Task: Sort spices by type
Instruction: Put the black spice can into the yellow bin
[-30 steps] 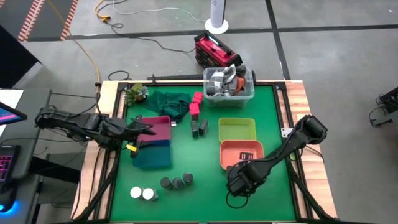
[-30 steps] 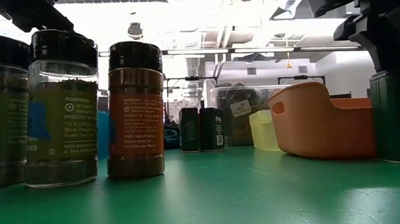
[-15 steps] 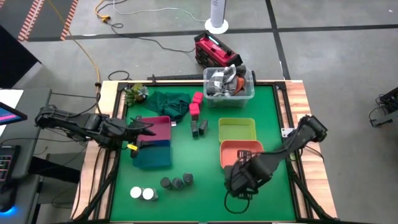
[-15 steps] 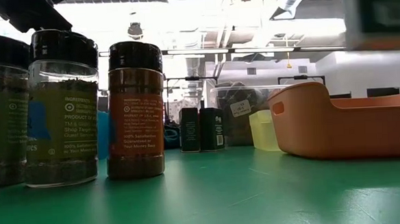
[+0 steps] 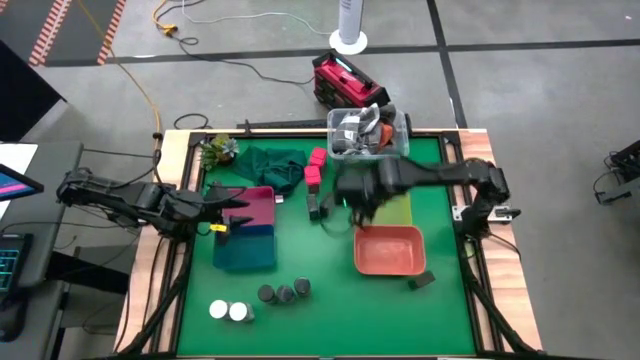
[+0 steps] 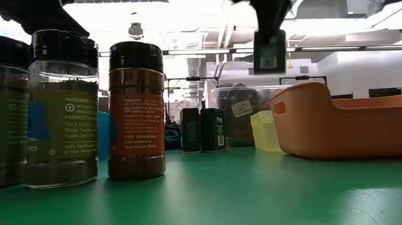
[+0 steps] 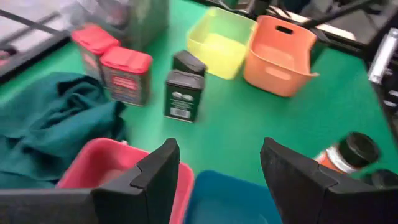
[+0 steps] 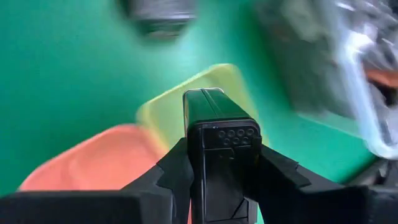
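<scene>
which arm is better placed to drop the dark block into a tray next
Right. The right gripper is shut on a dark grey block, raised near the yellow tray and orange tray. The left gripper holds nothing and hovers by the pink tray, at the table's other side.

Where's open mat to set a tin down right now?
Free: the mat between the blue tray and the orange tray, and the strip in front of the orange tray beyond the round dark jars. Crowded: the far edge, with pink tins, two dark tins, green cloth and clear tub.
</scene>
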`<state>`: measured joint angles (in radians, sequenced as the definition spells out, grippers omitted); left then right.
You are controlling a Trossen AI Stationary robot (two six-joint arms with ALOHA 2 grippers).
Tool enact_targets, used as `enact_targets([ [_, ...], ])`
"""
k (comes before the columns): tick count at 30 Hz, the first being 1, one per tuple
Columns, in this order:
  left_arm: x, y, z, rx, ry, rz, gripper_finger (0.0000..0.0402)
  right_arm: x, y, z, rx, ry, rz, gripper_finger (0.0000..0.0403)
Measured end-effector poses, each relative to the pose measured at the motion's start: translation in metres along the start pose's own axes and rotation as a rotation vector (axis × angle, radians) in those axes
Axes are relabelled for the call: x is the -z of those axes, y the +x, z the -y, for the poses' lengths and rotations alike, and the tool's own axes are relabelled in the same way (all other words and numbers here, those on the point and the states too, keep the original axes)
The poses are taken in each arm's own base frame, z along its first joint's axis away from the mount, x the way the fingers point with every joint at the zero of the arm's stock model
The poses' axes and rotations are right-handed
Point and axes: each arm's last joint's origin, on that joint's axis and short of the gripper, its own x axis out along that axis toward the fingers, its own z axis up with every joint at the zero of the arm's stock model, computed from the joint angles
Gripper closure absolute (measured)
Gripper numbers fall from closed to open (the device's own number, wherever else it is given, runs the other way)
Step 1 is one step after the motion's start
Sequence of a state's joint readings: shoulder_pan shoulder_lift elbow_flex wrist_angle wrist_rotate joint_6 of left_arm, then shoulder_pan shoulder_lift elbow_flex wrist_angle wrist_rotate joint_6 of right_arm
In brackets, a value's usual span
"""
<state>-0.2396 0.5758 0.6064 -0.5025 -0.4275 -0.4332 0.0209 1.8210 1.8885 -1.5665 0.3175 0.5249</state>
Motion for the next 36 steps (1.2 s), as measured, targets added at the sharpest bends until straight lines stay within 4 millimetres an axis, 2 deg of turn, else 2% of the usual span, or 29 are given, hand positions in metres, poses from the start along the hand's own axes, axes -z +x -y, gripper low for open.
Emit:
enact_targets([
  [4, 0.001, -0.002, 0.002, -0.047, 0.044, 0.031, 0.0186, -0.012, 0.014, 0.026, -0.066, 0.16, -0.085, 0.024],
  [7, 0.002, -0.004, 0.004, -0.139, 0.111, 0.083, 0.0186, -0.017, 0.027, 0.035, -0.104, 0.239, -0.116, 0.024],
  [14, 0.019, -0.001, 0.011, -0.305, 0.285, 0.209, 0.0186, -0.016, 0.069, 0.034, -0.11, 0.341, -0.173, 0.0239],
  [22, 0.046, 0.007, 0.02, -0.211, 0.311, 0.258, 0.0186, -0.01, 0.108, 0.025, -0.141, 0.478, -0.188, 0.0239],
  [26, 0.051, 0.007, 0.023, -0.177, 0.305, 0.264, 0.0186, -0.011, 0.115, 0.023, -0.162, 0.52, -0.16, 0.0229],
  [33, 0.057, -0.001, 0.032, -0.07, 0.315, 0.26, 0.0186, -0.015, 0.12, 0.03, -0.166, 0.622, -0.154, 0.0175],
  [36, 0.059, -0.005, 0.036, -0.03, 0.34, 0.258, 0.0186, -0.015, 0.12, 0.03, -0.169, 0.647, -0.158, 0.0164],
])
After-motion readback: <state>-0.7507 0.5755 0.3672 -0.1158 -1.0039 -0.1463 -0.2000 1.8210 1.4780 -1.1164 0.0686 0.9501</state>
